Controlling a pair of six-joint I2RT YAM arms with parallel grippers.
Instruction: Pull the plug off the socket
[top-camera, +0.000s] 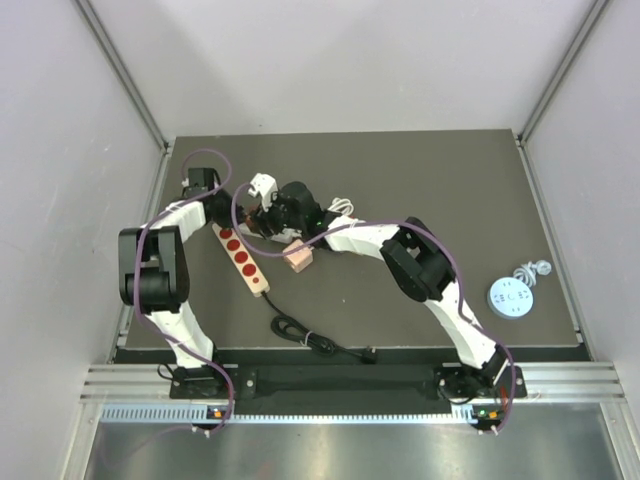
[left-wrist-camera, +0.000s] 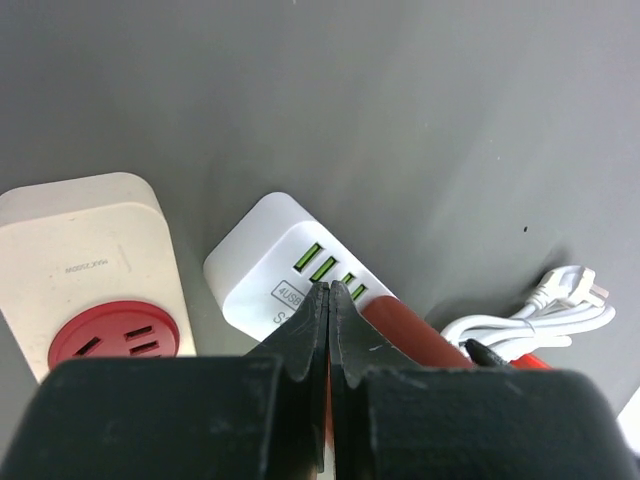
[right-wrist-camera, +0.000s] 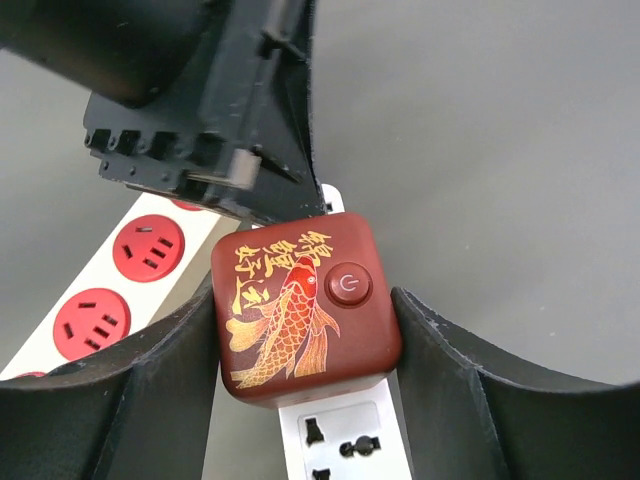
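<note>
Tabletop (top-camera: 450, 190) holds a white socket strip (right-wrist-camera: 345, 440) back left. A red plug (right-wrist-camera: 290, 340) sits on top of it, clamped between the right gripper (right-wrist-camera: 303, 300) fingers. The left gripper (left-wrist-camera: 329, 300), pinched together, rests its tips on the strip alongside. The pull looks to be straight up.

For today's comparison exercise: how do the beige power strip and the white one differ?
The beige power strip has red socket faces, all empty here; the white power strip has plain white sockets and carries a red koi-printed plug. Both lie flat on the table.
</note>
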